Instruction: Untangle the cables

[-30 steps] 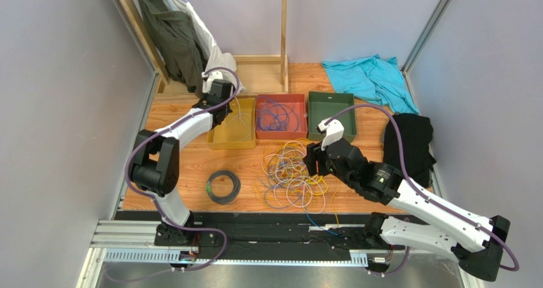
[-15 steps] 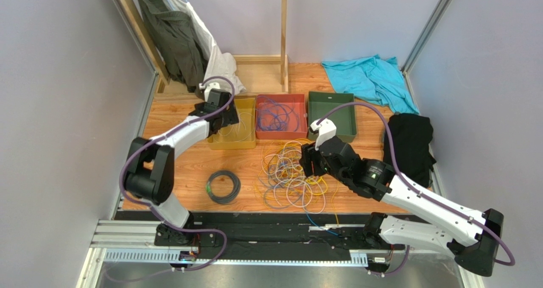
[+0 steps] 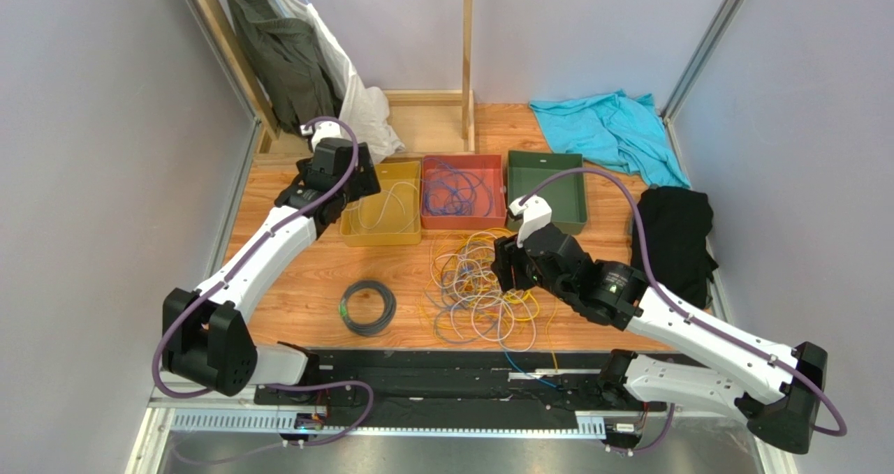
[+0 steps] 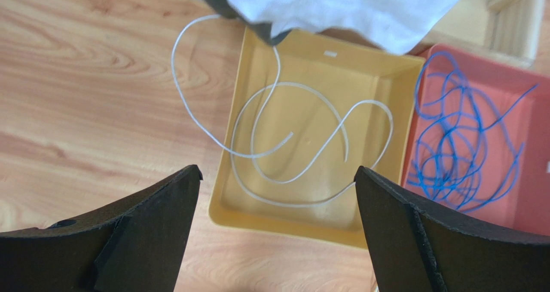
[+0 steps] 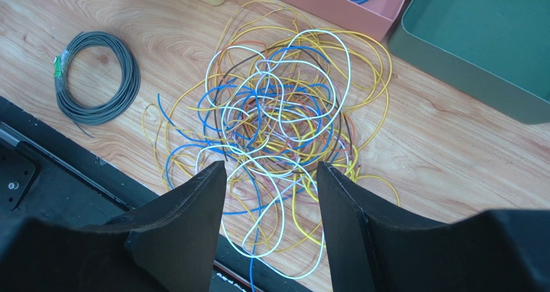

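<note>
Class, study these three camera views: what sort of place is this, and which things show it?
Probably a robotics lab test cell: white jointed robot arms, left and right, bolted at a wooden tabletop, plain grey partition walls around it, and a tangle of thin coloured cables on it.

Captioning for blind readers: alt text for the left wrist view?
A white cable lies looped in a yellow tray, one loop spilling onto the wooden table; the open left gripper hovers above. Blue cables lie in the red tray beside it.
</note>
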You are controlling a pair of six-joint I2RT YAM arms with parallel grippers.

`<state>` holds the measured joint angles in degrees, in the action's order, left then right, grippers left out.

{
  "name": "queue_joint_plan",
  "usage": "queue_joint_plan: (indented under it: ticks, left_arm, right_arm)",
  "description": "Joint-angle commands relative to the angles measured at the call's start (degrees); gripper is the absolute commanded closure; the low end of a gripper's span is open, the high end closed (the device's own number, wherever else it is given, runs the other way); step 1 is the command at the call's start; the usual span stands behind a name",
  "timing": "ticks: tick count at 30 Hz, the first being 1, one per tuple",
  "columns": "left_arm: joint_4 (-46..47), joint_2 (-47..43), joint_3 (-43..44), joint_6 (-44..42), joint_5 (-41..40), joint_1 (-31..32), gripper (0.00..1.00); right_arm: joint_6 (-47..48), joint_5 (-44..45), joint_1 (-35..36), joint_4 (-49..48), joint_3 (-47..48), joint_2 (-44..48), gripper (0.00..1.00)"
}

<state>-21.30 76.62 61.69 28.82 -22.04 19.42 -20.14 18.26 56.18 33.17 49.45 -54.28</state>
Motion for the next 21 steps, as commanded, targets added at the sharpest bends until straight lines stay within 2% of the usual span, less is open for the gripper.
queue_joint_plan:
  ticks: [1,5,8,12,13,15,19,21]
  left_arm:
    - [-5.77,-4.35,1.68,0.18,1.03,0.79,0.01]
    - [-5.24,-10.08,-1.48,1.77,1.92,6.40,0.02]
    - [-6.90,-14.29,-3.68,1.77,-1.58,10.80,0.02]
    - [-7.79,-19.22,-8.15,3.43,-5.19,10.73,0.01]
    - [-7.79,-20.01,-8.77,4.39,-5.55,8.90,0.01]
    - [-7.79,-19.76,-10.00,6.50,-1.35,5.12,0.01]
    - [-6.13,-13.72,-11.42,12.12,5.24,-5.41,0.01]
    - [-4.72,-10.89,-11.86,13.98,8.23,-7.98,0.01]
  right_arm:
    - [-1.13,0.54,-0.20,-1.70,0.74,1.02,0.42]
    - [-2.35,1.08,-0.11,-2.06,-2.60,-0.03,0.42]
    - [-4.11,1.16,-0.11,-2.14,-3.92,-1.00,0.42]
    - [-4.64,0.37,-0.11,-2.93,-3.23,-1.61,0.42]
    - [-4.56,0.37,-0.20,-2.93,-2.26,-1.88,0.42]
    - [-4.47,0.20,-0.20,-2.58,-1.03,-2.58,0.42]
    - [-4.38,-1.03,-0.11,-1.44,1.96,-3.29,0.43]
    - [-4.47,-1.30,-0.11,-0.65,2.23,-3.11,0.43]
